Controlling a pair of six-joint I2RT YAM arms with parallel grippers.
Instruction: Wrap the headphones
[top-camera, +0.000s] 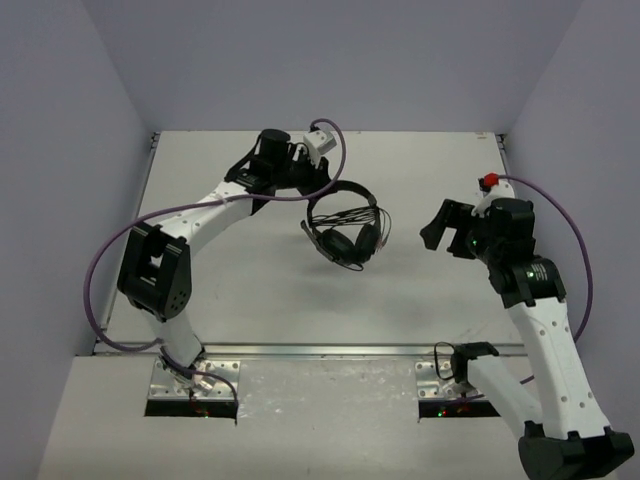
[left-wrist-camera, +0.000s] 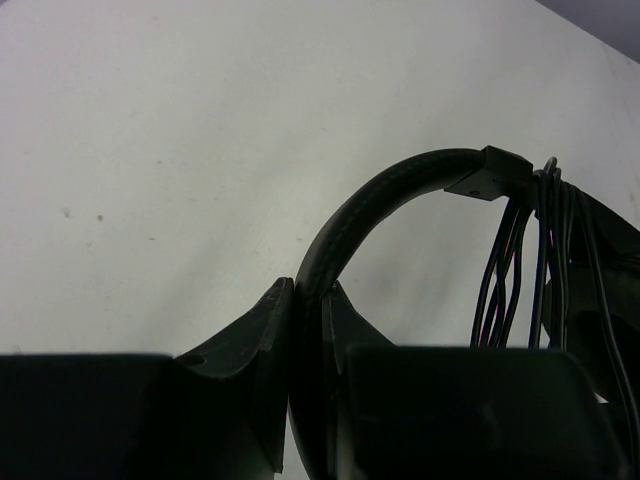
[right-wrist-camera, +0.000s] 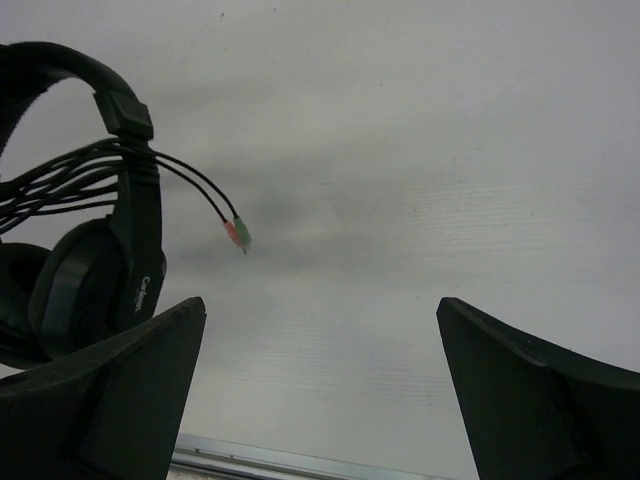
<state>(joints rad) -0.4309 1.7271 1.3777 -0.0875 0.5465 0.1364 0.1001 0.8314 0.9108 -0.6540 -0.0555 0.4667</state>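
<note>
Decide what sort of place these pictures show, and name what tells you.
Probably a robot test bench in a lab: a left arm and a right arm bolted to a white table, plain walls around it, and headphones to handle.

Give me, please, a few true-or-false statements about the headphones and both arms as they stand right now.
1. The left fingers are shut on the headband of the headphones. True.
2. The right fingers grip the headphones too. False: they stand wide open, empty and apart from the headphones.
3. The cable runs in several strands around the side of the headband. True.
4. Both plugs are black. False: one is pink, the other green.
</note>
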